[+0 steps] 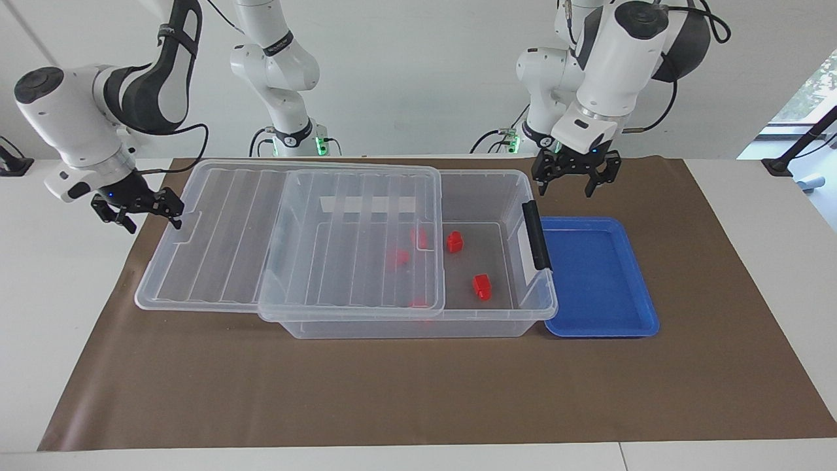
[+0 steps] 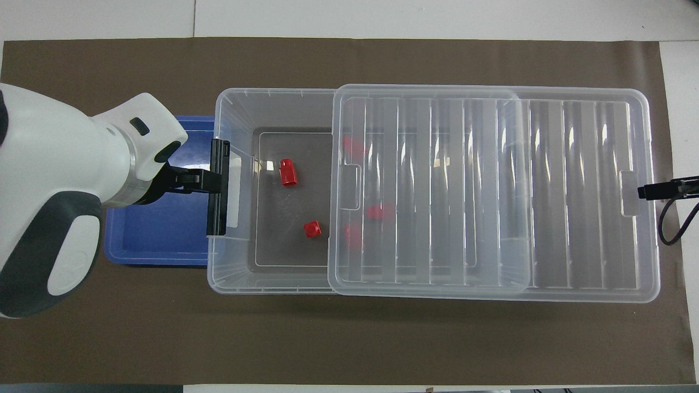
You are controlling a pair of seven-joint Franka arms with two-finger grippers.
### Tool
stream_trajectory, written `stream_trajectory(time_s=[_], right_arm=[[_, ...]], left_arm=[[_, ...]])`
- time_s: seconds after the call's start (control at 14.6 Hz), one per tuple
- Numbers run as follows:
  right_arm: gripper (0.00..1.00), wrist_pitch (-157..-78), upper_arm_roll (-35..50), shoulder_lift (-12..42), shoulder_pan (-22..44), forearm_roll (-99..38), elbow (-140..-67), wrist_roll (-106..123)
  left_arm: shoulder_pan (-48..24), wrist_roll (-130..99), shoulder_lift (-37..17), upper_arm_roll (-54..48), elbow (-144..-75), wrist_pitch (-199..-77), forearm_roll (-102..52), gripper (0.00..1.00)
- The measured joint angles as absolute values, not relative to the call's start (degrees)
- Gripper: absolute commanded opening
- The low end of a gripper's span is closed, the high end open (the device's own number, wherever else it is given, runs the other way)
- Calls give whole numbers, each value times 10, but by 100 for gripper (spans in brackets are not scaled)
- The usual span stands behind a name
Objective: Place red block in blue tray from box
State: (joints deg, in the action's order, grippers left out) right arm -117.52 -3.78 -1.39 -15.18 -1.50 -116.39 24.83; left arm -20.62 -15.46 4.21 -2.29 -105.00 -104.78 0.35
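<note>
The clear box (image 1: 418, 325) (image 2: 235, 109) stands mid-table. Its ribbed lid (image 1: 294, 235) (image 2: 491, 185) lies slid toward the right arm's end, leaving the end by the black latch (image 1: 536, 235) uncovered. Two red blocks (image 1: 454, 241) (image 1: 482, 286) lie in the uncovered part, also seen from overhead (image 2: 287, 172) (image 2: 312, 229). Three more show dimly under the lid (image 2: 377, 212). The blue tray (image 1: 595, 275) (image 2: 158, 234) lies empty beside the box's latch end. My left gripper (image 1: 575, 173) (image 2: 199, 182) is open and raised by the middle of the box's latch end. My right gripper (image 1: 137, 206) (image 2: 655, 191) is open, just off the lid's overhanging end.
A brown mat (image 1: 392, 392) covers the table under everything. The white table top (image 1: 752, 196) shows around it. The lid overhangs the box well past its end toward the right arm.
</note>
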Motion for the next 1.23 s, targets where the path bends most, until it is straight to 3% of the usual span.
stream_trajectory(time_s=[0.2,0.68,1.23], right_arm=[[100,-1175,-38,-14,-157,-15,-1164,253],[100,-1164,-34,-13,-148,-15,-1144,253],[100,-932,-30,-17,-64,-2,-956,152]], left_arm=[[-241,-213,30,-23,-1081,-1101,4,100],[-285,-286,-89,-23,-1090,-1239,4,100],[-291,-295,-165,-22,-1091,-1309,4,99]])
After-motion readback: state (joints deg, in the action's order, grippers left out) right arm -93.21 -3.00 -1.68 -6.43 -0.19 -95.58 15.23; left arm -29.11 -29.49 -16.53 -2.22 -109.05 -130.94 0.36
